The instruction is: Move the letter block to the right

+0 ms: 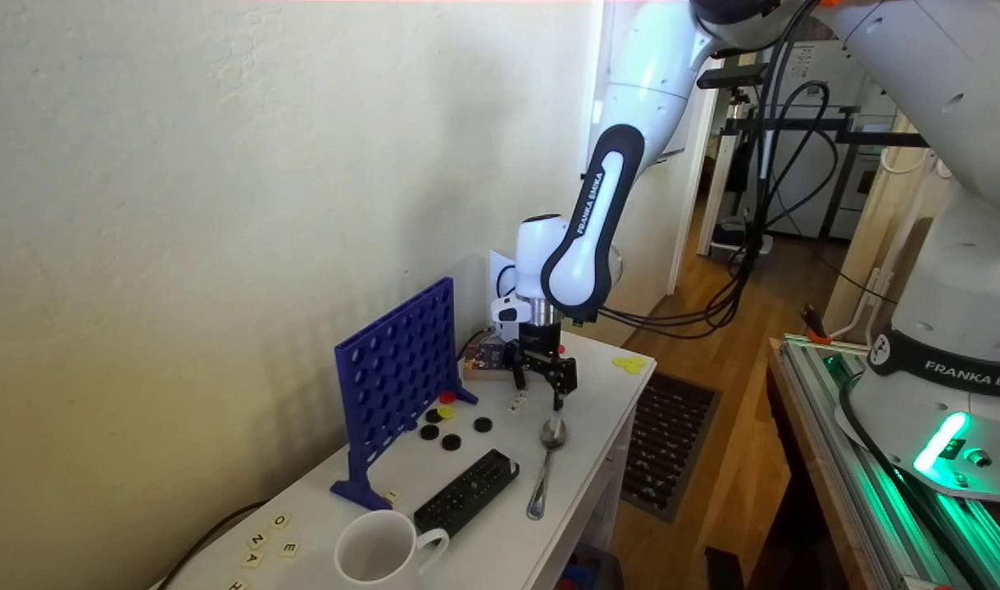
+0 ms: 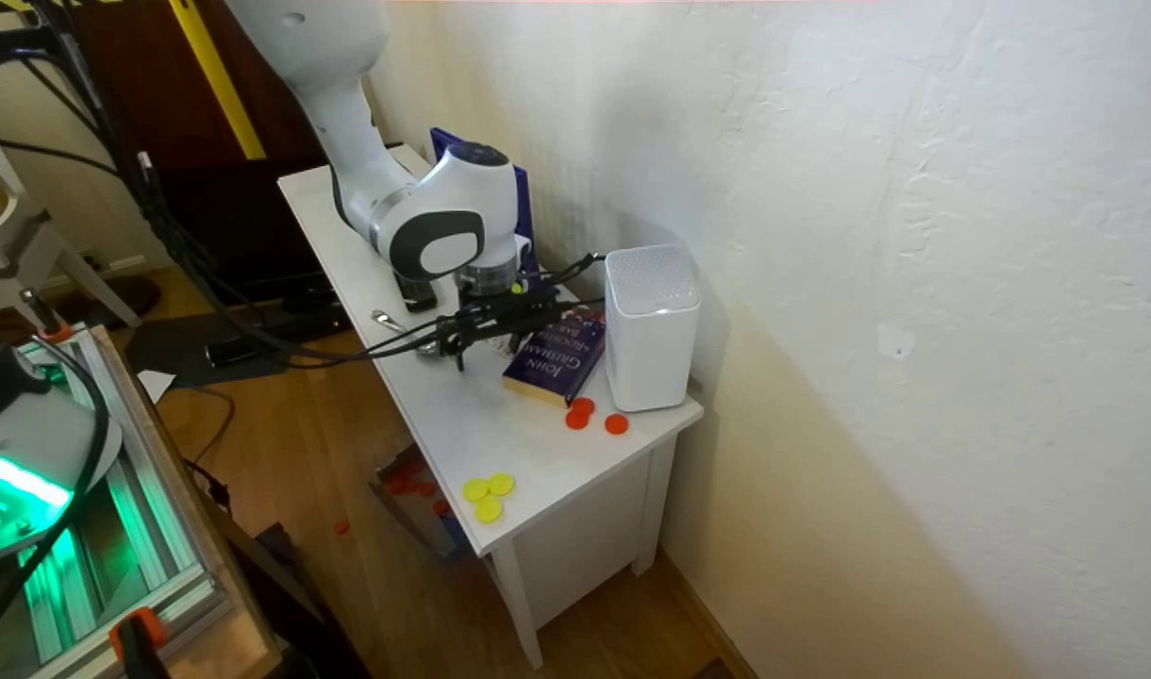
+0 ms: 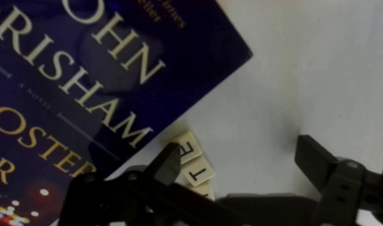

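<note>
My pincer (image 3: 238, 149) gapes wide; lower centre of the wrist view, letter blocks (image 3: 199, 169) E and T lie just beside the "JOHN GRISHAM" book (image 3: 110, 81), upper left. My arm (image 1: 594, 201) reads "FRANKA EMIKA".

the letter blocks (image 3: 197, 171) lie on the table (image 2: 528, 453), just beside the book (image 3: 94, 81).

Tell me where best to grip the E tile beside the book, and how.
Likely from straight above, pinching the two opposite sides not facing the T tile: the E tile lies flat, its neighbour crowds one edge, and the book lies close by.
</note>
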